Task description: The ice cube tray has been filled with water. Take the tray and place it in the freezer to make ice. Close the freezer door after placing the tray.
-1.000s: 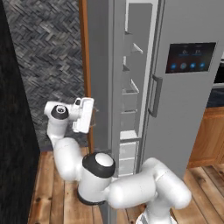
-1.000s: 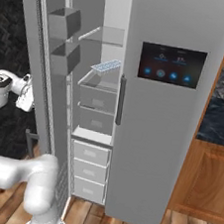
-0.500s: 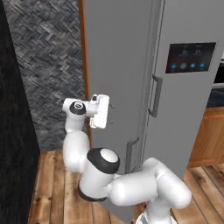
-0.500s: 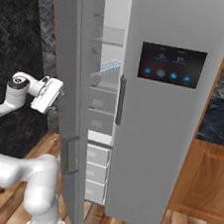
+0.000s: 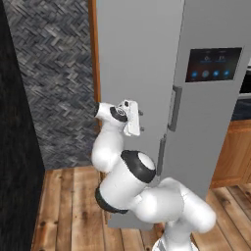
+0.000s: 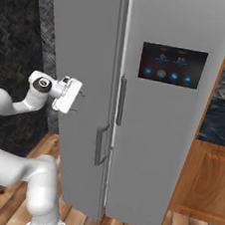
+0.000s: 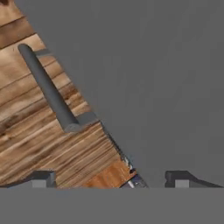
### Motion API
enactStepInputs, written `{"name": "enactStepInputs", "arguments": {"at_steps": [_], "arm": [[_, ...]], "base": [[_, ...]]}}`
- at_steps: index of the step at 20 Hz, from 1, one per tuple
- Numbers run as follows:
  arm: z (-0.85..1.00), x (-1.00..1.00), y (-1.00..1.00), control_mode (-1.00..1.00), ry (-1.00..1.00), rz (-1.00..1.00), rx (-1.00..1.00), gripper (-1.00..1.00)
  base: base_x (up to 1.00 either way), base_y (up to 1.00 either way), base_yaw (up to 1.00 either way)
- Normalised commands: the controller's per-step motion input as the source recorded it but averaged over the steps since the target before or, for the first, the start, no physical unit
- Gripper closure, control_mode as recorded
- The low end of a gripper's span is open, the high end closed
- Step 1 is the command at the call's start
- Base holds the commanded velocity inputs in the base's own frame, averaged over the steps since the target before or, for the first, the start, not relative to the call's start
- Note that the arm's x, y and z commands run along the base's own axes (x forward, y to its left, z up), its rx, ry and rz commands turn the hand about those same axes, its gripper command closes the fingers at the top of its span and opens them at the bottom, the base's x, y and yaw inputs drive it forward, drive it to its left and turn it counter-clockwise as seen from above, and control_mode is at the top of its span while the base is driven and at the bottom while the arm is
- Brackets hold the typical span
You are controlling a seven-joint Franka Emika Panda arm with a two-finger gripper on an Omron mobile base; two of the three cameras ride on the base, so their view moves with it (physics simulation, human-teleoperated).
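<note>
My jaws [image 5: 140,121] stand wide apart and hold nothing; in the hand view the two dark finger tips [image 7: 41,178] rise far from each other with free space between them. Just in front of my jaws is the flat grey outer face of the freezer door [image 5: 132,63], and my finger tips are at this panel or almost at it; I cannot tell if they really touch. The door looks nearly shut against the freezer [image 6: 119,45], but in the right base view its lower edge stands a little forward of the other half, so I cannot say it is fully shut. The slim door handle [image 6: 99,144] is lower than my jaws and a little to the side, near the seam between the two halves of the fridge; in the hand view it runs as a grey bar across the wooden floor [image 7: 57,153] to one side of my jaws, apart from them. Beyond the seam, further from my jaws, is the right door with its dark blue-lit panel [image 6: 172,65] and its own handle [image 6: 120,100]. The ice cube tray is hidden from me, so I cannot tell where it lies.
</note>
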Motion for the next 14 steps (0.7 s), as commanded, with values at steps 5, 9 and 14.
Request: {"name": "enactStepInputs", "arguments": {"at_steps": [5, 9, 14], "arm": [[0.15, 0.39, -1.0, -1.0, -0.04, 0.43, 0.27, -1.0], [0.14, 0.46, -1.0, -1.0, -0.03, 0.45, 0.28, -1.0], [0.12, 0.52, -0.97, -1.0, 0.0, 0.47, 0.28, -1.0]], "base": [[0.0, 0.0, 0.0], [0.0, 0.0, 0.0], [0.0, 0.0, 0.0]]}}
